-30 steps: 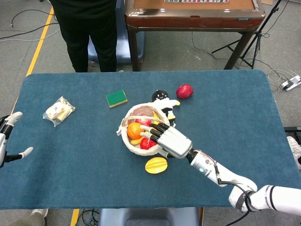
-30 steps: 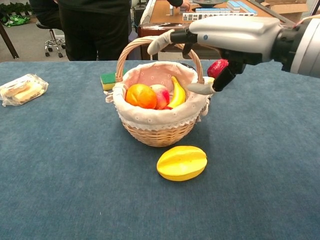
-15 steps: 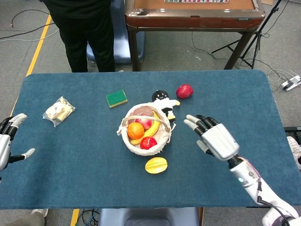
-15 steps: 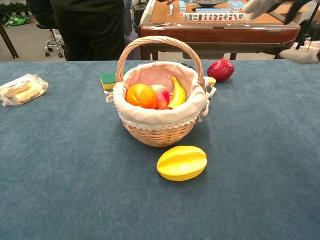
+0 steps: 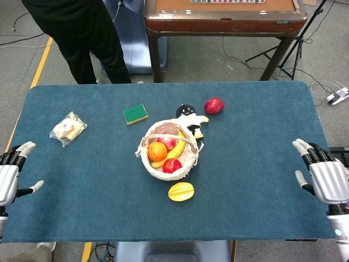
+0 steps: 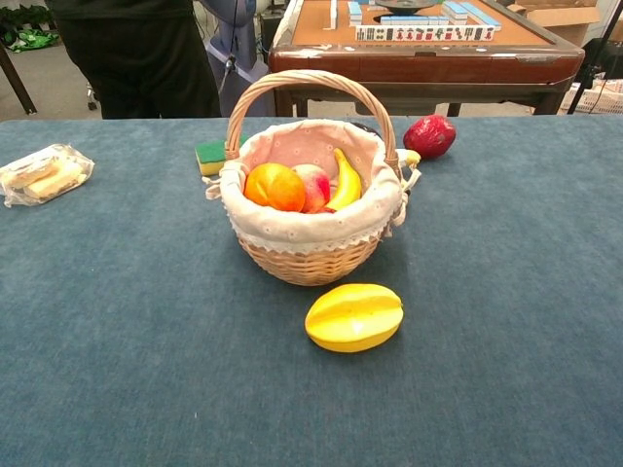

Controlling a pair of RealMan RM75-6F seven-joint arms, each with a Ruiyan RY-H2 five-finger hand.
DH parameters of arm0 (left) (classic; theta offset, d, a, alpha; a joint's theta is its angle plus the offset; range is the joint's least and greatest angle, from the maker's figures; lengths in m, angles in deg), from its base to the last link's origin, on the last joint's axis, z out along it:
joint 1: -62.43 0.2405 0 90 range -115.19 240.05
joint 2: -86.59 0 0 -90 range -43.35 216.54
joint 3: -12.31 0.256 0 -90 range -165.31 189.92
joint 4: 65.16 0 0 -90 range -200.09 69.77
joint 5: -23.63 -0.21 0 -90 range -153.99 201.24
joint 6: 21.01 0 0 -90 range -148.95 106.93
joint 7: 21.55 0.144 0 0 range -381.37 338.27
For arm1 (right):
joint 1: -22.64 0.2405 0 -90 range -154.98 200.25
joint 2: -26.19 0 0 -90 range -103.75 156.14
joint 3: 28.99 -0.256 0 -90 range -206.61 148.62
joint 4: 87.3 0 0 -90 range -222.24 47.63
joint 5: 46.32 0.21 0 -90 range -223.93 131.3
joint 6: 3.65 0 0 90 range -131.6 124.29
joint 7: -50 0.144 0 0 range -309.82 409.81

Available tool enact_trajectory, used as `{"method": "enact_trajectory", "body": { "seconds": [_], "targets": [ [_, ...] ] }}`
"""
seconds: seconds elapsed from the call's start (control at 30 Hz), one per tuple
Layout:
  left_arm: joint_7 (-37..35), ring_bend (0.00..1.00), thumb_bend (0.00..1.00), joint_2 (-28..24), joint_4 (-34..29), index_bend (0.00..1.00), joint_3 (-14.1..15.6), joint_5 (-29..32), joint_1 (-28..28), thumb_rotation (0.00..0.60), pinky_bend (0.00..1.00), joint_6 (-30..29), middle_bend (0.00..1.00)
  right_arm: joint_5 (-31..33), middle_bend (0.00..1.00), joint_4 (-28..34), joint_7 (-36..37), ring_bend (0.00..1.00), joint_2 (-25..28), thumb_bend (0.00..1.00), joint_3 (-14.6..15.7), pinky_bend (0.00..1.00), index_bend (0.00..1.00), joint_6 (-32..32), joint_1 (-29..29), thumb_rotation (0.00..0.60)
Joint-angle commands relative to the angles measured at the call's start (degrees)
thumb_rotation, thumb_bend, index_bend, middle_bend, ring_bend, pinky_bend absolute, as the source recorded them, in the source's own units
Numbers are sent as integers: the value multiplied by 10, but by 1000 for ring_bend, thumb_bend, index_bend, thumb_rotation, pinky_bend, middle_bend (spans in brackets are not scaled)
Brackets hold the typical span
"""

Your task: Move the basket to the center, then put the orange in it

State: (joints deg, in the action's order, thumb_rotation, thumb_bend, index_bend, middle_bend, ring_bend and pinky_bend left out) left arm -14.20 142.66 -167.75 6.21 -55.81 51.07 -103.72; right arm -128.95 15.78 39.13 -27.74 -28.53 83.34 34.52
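Now your orange [image 5: 157,150] sits in the mid-table basket [image 5: 163,173], half-hidden by its rim, while your left hand [image 5: 9,179] and right hand [image 5: 325,177], fingers spread and empty, are cropped at the table's near corners.

No text, label or number is legible in either view

On the bench [image 5: 262,153] there are one basket [image 6: 310,255], holding one orange [image 6: 275,187], one peach [image 6: 315,184], one banana and one red fruit, plus one yellow starfruit [image 6: 354,316], one red fruit [image 6: 429,136], one green sponge [image 5: 135,114], one wrapped snack bag [image 5: 67,129] and one black-headed doll [image 5: 188,114].
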Motion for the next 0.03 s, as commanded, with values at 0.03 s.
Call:
{"method": "enact_trajectory", "body": {
  "seconds": [0.03],
  "targets": [
    [3,114,123,3,-2,154,3,2,5,600,166,-3,139,0,189,-10,12,159,-4,383,4,317,140,14,-18,600]
  ]
}}
